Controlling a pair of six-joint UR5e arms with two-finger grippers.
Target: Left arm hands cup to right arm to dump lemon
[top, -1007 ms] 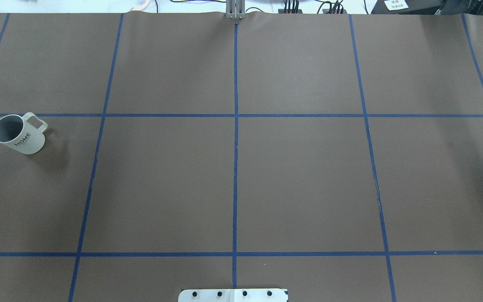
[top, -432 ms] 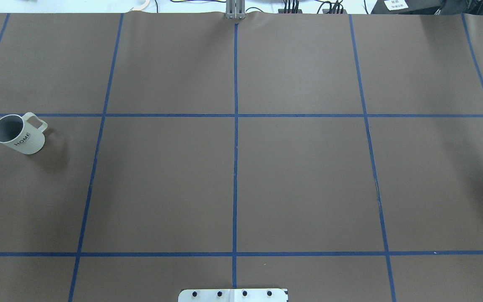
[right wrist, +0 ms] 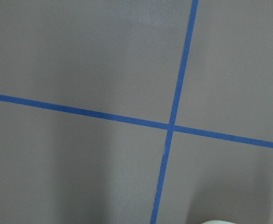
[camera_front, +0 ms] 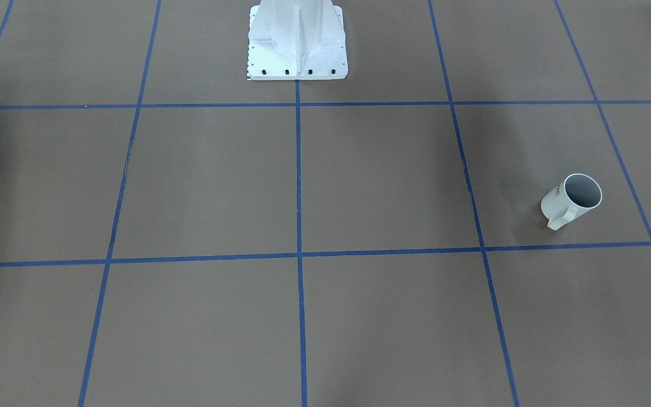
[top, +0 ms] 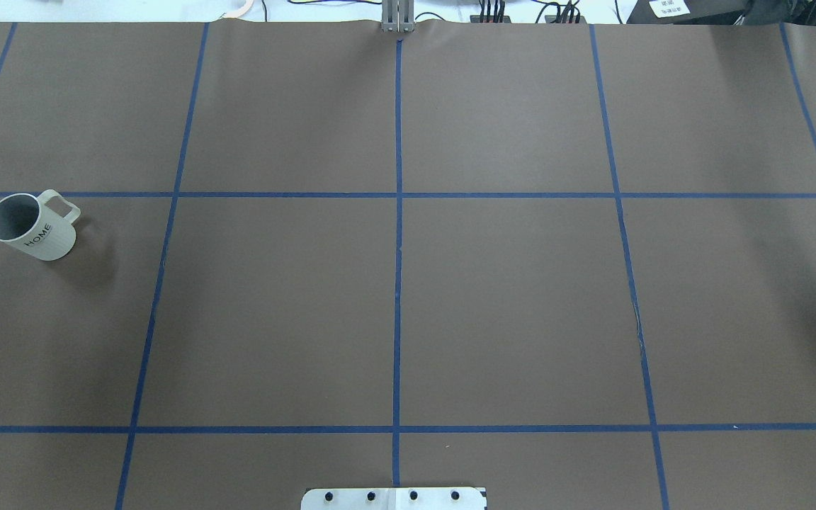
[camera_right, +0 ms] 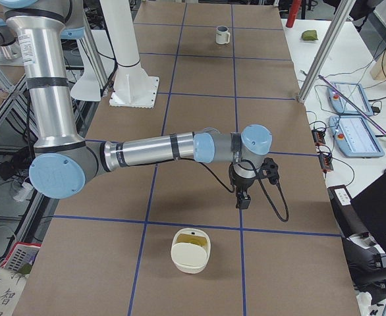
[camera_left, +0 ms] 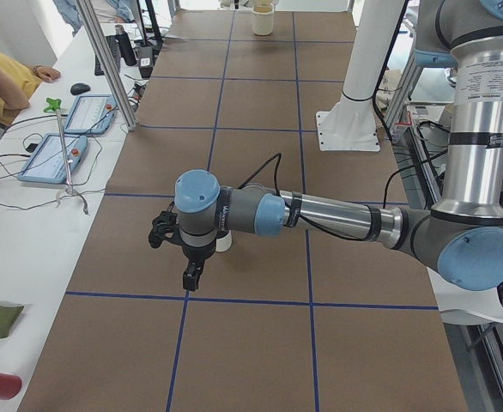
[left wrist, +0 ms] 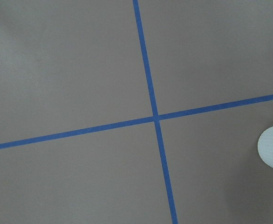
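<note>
The white cup (top: 31, 225) marked "HOME" stands upright at the table's left side, handle toward the far side and the table's middle, and its grey inside looks empty. It also shows in the front-facing view (camera_front: 571, 199) and far off in the exterior right view (camera_right: 222, 34). In the exterior left view the left arm's gripper (camera_left: 189, 279) hangs above the table just in front of the cup (camera_left: 224, 243), which is mostly hidden behind the wrist. The right arm's gripper (camera_right: 243, 201) hangs above the table's right part. I cannot tell whether either gripper is open or shut. No lemon is plainly visible.
A cream container (camera_right: 192, 250) with something yellowish inside sits near the right gripper; it also shows far off in the exterior left view (camera_left: 263, 17). The white robot pedestal (camera_front: 297, 39) stands at the table's near edge. Operator tablets (camera_left: 58, 159) lie on the side table.
</note>
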